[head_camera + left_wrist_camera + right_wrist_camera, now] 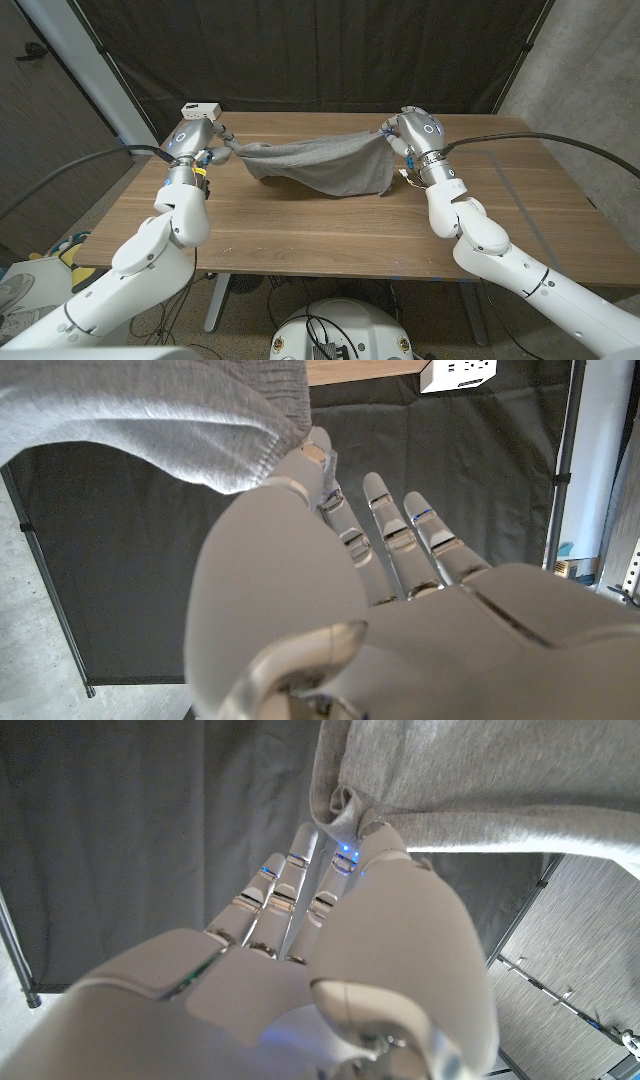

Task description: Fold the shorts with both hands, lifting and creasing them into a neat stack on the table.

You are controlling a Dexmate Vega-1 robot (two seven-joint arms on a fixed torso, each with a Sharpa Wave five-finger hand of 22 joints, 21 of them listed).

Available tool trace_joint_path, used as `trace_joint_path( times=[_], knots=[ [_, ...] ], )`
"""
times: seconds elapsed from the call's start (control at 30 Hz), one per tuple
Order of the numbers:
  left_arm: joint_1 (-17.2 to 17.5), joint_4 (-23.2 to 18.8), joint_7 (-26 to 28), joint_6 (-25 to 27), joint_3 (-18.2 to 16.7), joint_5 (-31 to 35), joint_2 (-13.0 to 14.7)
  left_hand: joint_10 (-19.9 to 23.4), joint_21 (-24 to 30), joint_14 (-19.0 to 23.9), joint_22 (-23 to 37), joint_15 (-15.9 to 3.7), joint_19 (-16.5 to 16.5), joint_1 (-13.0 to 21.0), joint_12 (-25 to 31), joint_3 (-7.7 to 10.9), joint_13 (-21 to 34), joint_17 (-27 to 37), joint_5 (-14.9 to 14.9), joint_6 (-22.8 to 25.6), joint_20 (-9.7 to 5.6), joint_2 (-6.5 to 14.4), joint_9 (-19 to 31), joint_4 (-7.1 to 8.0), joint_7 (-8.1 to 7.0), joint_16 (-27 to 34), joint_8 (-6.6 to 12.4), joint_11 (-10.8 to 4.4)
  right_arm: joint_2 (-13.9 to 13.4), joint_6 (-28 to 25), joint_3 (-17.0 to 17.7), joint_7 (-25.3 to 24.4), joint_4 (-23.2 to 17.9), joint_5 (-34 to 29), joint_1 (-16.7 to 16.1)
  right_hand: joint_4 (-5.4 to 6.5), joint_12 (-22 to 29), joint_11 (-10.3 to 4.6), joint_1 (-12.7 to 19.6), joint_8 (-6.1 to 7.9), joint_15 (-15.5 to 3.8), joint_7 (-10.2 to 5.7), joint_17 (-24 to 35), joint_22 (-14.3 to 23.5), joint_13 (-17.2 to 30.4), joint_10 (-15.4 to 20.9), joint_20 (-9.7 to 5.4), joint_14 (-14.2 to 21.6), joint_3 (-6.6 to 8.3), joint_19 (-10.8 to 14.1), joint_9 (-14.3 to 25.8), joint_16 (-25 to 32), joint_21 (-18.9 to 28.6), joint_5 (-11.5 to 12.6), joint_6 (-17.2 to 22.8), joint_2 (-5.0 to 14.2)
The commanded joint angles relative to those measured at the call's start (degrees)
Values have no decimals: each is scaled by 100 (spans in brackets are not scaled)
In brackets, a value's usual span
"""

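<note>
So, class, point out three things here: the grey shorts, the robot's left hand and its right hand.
grey shorts (325,165): head view, middle of the hanging cloth.
left hand (222,140): head view, where it grips the shorts' corner.
right hand (392,135): head view, where it grips the other corner.

Grey shorts (320,165), stretched and sagging mid-air above the table's far half

Two arms in glossy white rounded shells are seen entering from the lower corners of the head view. Silver-grey metal wrist housings are fitted above them, each marked by a small blue light. A black cable is routed to each wrist from the frame's sides. The left hand (400,610) and right hand (300,960) are formed of pale grey segmented fingers with small blue lights.
</note>
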Motion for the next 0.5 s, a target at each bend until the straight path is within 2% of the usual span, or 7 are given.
trace_joint_path(
  times=[0.03,0.1,0.13,0.5],
  knots=[
    [-365,151,-84,96,-23,-404,15,33,66,39,24,-844,2,-169,292,104,1742,0,65,225,45,63,37,23,246,-15,31,55,231,277,-211,166,543,0,608,3,369,-68,23,-22,-987,-33,40,8,948,61,-251,51,-18,-22,4,-19,37,22,38,40],
    [-409,168,-51,118,4,-433,29,25,72,40,26,-845,-2,-179,295,122,1751,0,69,220,42,62,44,22,250,-18,33,42,230,299,-221,215,559,34,646,2,369,-77,26,-25,-990,-30,47,8,950,58,-246,57,-21,-20,1,-18,39,22,37,38],
    [-485,202,-23,139,43,-440,12,18,79,42,28,-845,1,-187,297,135,1757,0,72,221,45,62,50,23,260,-20,36,44,297,409,-242,115,708,81,735,1,369,-74,29,-27,-991,-30,50,8,948,57,-248,57,-22,-21,-2,-22,39,23,38,38],
    [-1067,457,-45,324,303,-714,41,-5,144,69,43,-846,22,-268,335,258,1818,-4,108,207,40,32,104,14,250,-36,53,52,569,661,-460,-107,1333,123,1235,6,366,-77,45,-38,-991,-28,86,7,929,62,-241,69,-39,-17,-10,-50,47,26,57,42]
  ],
)
